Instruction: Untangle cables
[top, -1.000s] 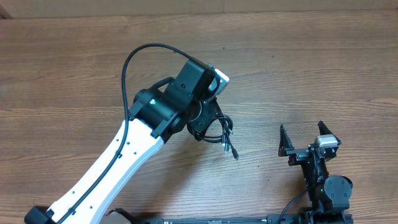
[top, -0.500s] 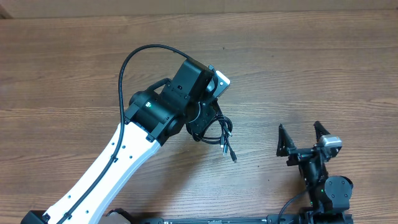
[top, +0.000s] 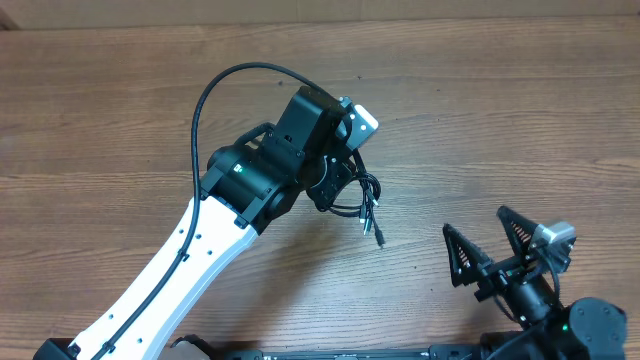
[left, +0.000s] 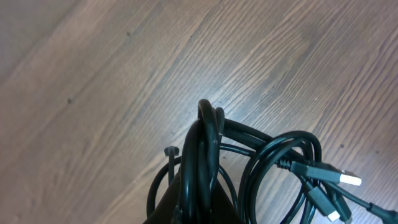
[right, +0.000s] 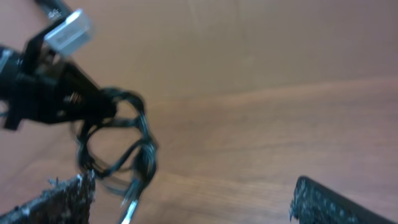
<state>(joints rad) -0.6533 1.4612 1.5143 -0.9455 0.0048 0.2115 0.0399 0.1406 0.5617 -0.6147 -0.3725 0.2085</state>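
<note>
Your picture here is blurred. The cables (right: 118, 146) show as a looped black bundle against the wooden table (right: 280, 93), with a silver-tipped plug (right: 127, 208) dangling at their lower end. Just up and left of the cables, the left gripper (right: 107, 107) pinches their top. Your right gripper (right: 193, 186) has its fingers (right: 62, 199) spread wide, one just below the cables, the other well off to their right.

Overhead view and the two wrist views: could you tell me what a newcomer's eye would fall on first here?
First, the small knotted bundle of black cables, silver-tipped plugs dangling, pinched in the shut left gripper near the middle of the wooden table. Next comes the right gripper, jaws spread wide and empty, at the lower right edge, apart from the bundle.
</note>
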